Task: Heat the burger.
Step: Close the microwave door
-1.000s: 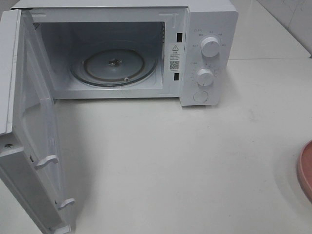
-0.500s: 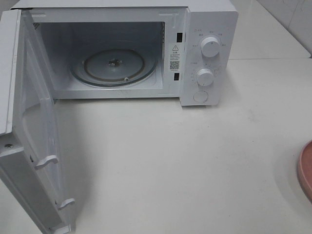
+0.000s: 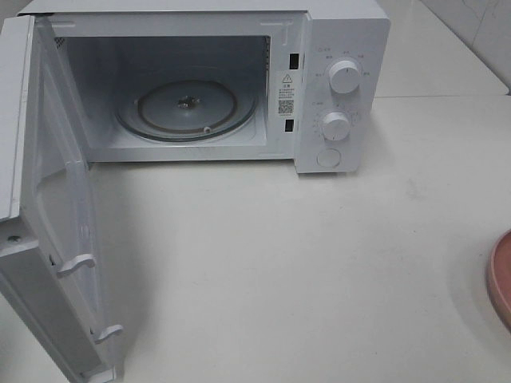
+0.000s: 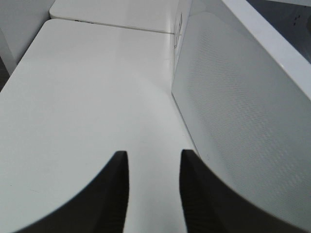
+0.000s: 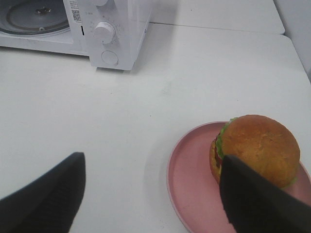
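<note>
Microwave [image 3: 335, 88] door [image 3: 56, 239] is swung fully open, cavity empty, glass turntable [image 3: 185, 108] bare. So the door-opening part looks done; the step in hand is fetching the burger.

Burger [image 5: 255, 150] sits on the pink plate [image 5: 187, 179], well off to the control-knob side of the microwave and nearer the robot than its front. Only a sliver of the plate rim shows in the high view; the burger itself is out of that frame. It stands upright toward the far side of the plate, bun on top.

Right gripper [image 5: 150, 194]: jaws spread wide, nothing between them. It hovers above the table just beside the plate, one finger overlapping the burger in the wrist view. Can't tell whether it touches; looks like not yet.

Left gripper [image 4: 154, 189]: jaws partly closed, a narrow gap between the fingers, nothing held. It sits beside the open door, on its outer side.

Next move, my read: right gripper has to shift over so the burger sits between the jaws, drop to mid-height and close gently, since a tall stacked burger will likely shear or tip if squeezed at the bun. Then carry it across to the turntable, clearing the front frame of the microwave.
</note>
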Available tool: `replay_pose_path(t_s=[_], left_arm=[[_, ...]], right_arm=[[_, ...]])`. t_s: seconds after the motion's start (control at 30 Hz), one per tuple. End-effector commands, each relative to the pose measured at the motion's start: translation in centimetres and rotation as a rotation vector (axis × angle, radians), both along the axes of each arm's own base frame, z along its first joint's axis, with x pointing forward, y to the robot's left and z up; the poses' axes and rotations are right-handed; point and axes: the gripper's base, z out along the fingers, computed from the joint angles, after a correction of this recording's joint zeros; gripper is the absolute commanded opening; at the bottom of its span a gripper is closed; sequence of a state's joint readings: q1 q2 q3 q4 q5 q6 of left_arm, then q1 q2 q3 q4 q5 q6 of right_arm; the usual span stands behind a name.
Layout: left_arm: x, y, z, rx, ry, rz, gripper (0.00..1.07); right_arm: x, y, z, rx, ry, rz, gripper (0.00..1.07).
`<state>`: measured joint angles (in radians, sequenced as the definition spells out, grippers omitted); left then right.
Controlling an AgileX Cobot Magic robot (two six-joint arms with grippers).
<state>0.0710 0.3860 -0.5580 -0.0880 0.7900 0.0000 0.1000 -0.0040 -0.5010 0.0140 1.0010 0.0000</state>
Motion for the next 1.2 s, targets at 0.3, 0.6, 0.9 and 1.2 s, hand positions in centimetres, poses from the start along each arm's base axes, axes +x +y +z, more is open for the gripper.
replay_pose_path(t_s=[0.3, 0.6, 0.9, 1.2], left_arm=[[4.6, 0.5, 0.0, 0.031, -0.019, 0.001, 0.00], [7.5, 0.8, -3.3, 0.072, -0.107, 0.007, 0.00], [8.5, 1.2, -6.1, 0.087, -0.185, 0.037, 0.00], [8.9, 1.4, -8.1, 0.110, -0.299, 0.055, 0.00]], right_arm=[[-0.4, 0.0, 0.0, -0.002, -0.032, 0.000, 0.75], [-0.4, 0.0, 0.0, -0.002, -0.032, 0.000, 0.75], [-0.4, 0.0, 0.0, -0.002, -0.032, 0.000, 0.75], [-0.4, 0.0, 0.0, -0.002, -0.032, 0.000, 0.75]])
